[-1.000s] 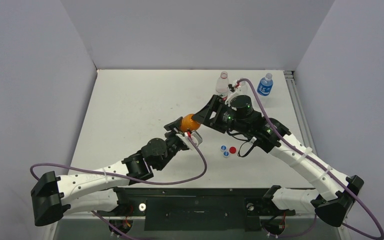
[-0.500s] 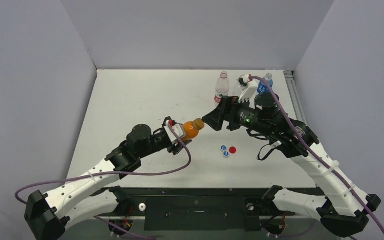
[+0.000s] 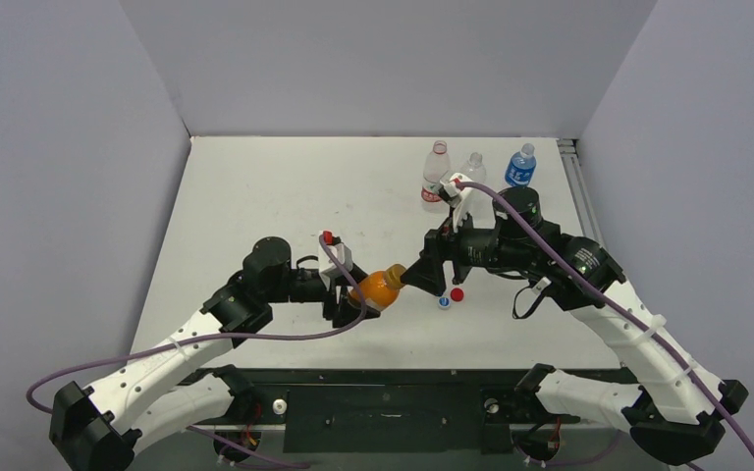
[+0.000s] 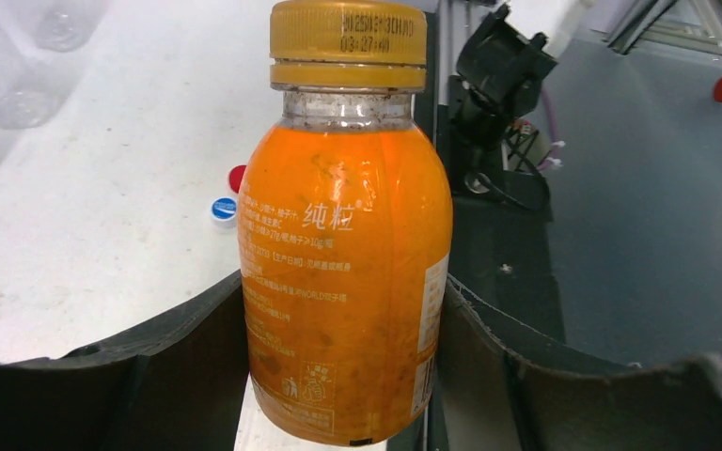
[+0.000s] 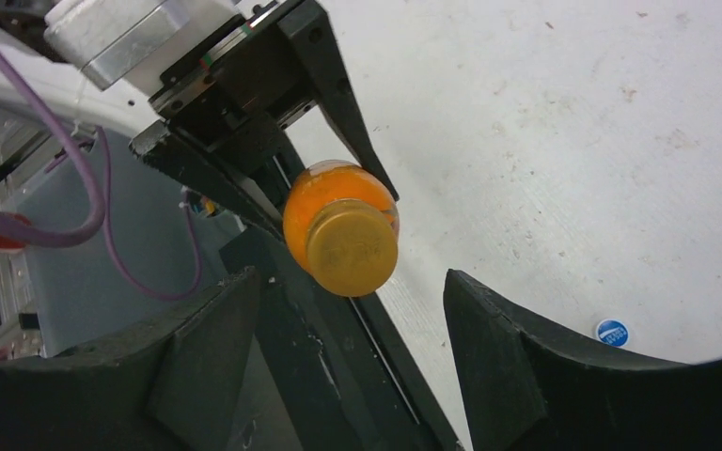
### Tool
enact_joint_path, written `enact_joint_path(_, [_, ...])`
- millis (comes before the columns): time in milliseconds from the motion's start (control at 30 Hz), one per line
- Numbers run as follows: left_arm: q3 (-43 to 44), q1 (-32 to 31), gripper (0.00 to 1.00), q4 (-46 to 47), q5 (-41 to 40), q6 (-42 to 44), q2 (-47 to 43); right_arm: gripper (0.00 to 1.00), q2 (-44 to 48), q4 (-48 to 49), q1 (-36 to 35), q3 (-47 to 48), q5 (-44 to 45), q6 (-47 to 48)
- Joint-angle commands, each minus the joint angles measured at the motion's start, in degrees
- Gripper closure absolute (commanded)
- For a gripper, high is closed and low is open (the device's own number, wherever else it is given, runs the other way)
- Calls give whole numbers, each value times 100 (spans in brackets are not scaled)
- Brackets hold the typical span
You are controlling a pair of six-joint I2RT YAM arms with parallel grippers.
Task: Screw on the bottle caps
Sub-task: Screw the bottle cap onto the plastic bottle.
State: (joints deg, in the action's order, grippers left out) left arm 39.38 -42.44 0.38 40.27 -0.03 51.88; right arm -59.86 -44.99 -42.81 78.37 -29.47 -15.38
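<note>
The left gripper (image 4: pixel 343 282) is clenched on a small clear plastic bottle full of orange juice (image 4: pixel 343 272). Its two dark fingers (image 4: pixel 150 366) press on the lower half of the bottle body, one on each side. The bottle is tilted, and its neck points away from these fingers toward the right gripper (image 5: pixel 350 282).

The orange-gold plastic screw cap (image 5: pixel 351 247) sits on the neck of this bottle. In the left wrist view it looks straight on the neck. I cannot tell how tightly it is screwed.

The right gripper faces the cap end-on, and its fingers (image 5: pixel 498 348) are spread apart. The cap shows in the space between them with a free gap on each side, so neither finger touches it. In the top view their tips reach just to the cap.

On the white table top (image 3: pixel 255 196), a small round blue-and-white plastic cap (image 3: pixel 444 302) and a small round red plastic cap (image 3: pixel 457 293) lie loose, just beside each other and just beside the right fingers. Only one blue-and-white cap is visible.

Farther away, three bottles stand upright in a row, well apart from both pairs of fingers: a clear plastic bottle with a red label (image 3: pixel 436 175), a plain clear plastic bottle (image 3: pixel 474 165) and a clear plastic bottle with a blue label (image 3: pixel 520 167).
</note>
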Motion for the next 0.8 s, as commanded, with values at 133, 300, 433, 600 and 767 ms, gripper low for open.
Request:
enact_joint_path(133, [141, 125, 100, 551, 864, -639, 41, 34, -242, -123, -421, 115, -358, 515])
enact_joint_path(300, [147, 147, 100, 640, 962, -699, 96, 38, -383, -157, -538, 185, -180, 560])
enact_joint_path(433, [174, 163, 100, 582, 959, -656, 118, 42, -399, -113, -539, 230, -149, 519])
enact_joint_path(600, [169, 172, 100, 528, 962, -606, 142, 43, -383, -27, -535, 255, -144, 425])
enact_joint_path(767, [175, 175, 100, 545, 952, -583, 162, 54, -377, 26, -532, 220, -205, 338])
